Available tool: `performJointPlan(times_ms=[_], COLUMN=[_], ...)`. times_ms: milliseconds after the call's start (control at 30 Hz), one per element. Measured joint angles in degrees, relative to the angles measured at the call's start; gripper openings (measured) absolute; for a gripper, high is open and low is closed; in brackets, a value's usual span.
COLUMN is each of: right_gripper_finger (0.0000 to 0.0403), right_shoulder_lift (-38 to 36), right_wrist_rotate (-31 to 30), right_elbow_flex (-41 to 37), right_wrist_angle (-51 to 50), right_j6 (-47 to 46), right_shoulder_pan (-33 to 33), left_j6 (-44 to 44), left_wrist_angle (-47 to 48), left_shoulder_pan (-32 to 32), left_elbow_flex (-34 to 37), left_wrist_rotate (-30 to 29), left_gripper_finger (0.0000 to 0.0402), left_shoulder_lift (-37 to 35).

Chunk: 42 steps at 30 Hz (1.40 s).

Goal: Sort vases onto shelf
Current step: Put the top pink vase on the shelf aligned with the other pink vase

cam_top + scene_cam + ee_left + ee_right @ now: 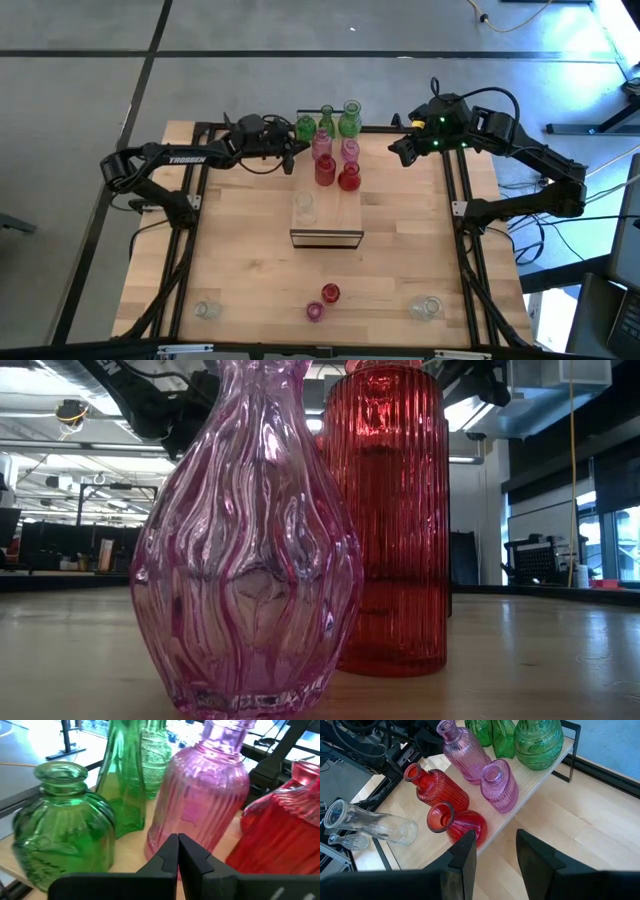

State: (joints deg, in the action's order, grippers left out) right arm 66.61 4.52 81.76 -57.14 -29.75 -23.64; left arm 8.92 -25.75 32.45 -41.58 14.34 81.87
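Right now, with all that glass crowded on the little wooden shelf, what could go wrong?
The left hand, shut, sits right beside a pink vase and a squat green vase; a nudge could topple them into each other.

The right hand, open and empty, hovers near a round red vase close to the shelf edge, which might be pushed off.

A clear vase stands alone on the shelf, hard to see and easily clipped.

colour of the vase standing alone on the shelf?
Clear glass vase; shows best in the right wrist view.
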Motion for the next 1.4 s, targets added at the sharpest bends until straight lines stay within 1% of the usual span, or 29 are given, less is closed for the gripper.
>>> performJointPlan(times_ms=[733, 1067, 1300, 1400], right_gripper_finger=[0.0122, 0.0122, 0.0122, 0.0122], right_shoulder_lift=[0.0, 0.0, 0.0, 0.02], right_wrist_rotate=[0.01, 0.01, 0.6, 0.64], right_elbow_flex=[0.0, 0.0, 0.0, 0.0], right_wrist_angle=[0.03, 0.05, 0.03, 0.03], right_j6=[-0.12, -0.19, -0.32, -0.49], right_shoulder_pan=[0.02, 0.02, 0.04, 0.04], left_j6=[-0.04, 0.06, 0.1, 0.97], left_wrist_angle=[-0.91, -2.04, -2.19, -2.24], left_shoulder_pan=[0.0, -1.8, -2.38, -1.55], left_elbow_flex=[-0.92, -0.92, -0.92, -0.92], left_wrist_rotate=[1.57, 2.73, -2.04, -1.17], left_gripper_finger=[0.0, 0.0, 0.0, 0.0], left_shoulder_lift=[0.09, 2.36, 2.75, 2.75])
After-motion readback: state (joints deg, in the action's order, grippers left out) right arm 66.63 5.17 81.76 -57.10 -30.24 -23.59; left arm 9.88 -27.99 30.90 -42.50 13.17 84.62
